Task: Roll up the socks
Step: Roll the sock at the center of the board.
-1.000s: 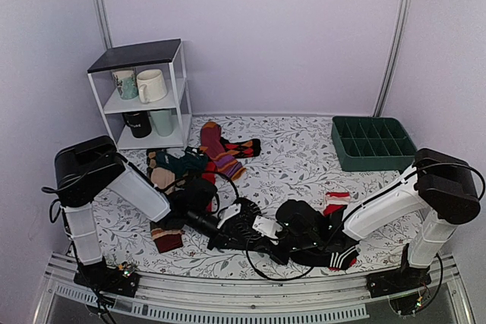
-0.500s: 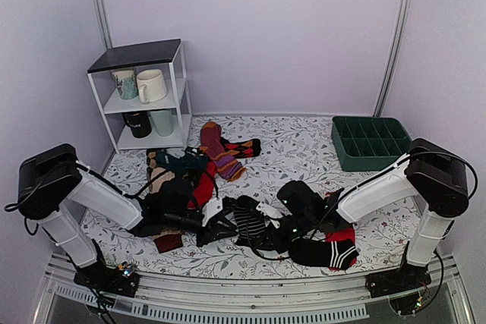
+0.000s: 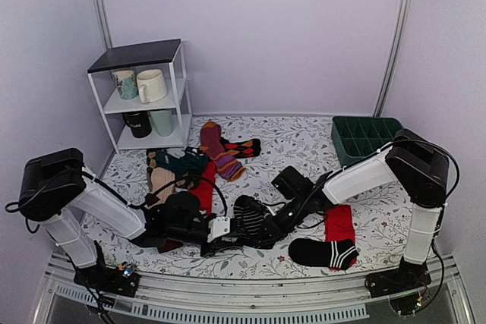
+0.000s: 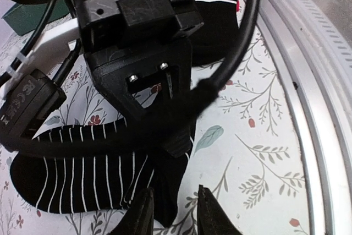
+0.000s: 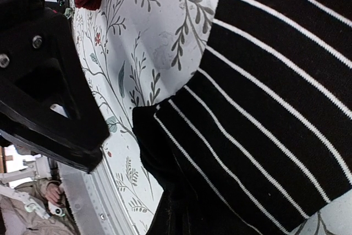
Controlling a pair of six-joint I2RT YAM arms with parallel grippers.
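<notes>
One of the socks point(image 3: 249, 216), black with thin white stripes, lies bunched on the floral table between my two grippers. In the left wrist view the sock point(image 4: 82, 174) stretches leftward, and its plain black end reaches in between the fingertips of my left gripper point(image 4: 176, 216). That gripper stands slightly open, with table showing in the gap. My right gripper point(image 4: 176, 146) comes down from above and is shut on the sock's edge. In the right wrist view the sock point(image 5: 275, 108) fills the frame and the right gripper point(image 5: 184, 213) pinches its dark cuff. From above, the left gripper point(image 3: 229, 231) and right gripper point(image 3: 260, 225) nearly meet.
A plain red sock point(image 3: 339, 223) and a black sock with a white-striped end point(image 3: 323, 252) lie to the right. A pile of coloured socks point(image 3: 186, 168) sits behind the left arm. A white shelf with mugs point(image 3: 144, 92) stands at the back left, a green divided tray point(image 3: 364, 138) at the back right. A metal rail point(image 3: 228, 290) runs along the near edge.
My right gripper has turned almost on the spot. The left gripper's fingers have parted from shut to slightly open.
</notes>
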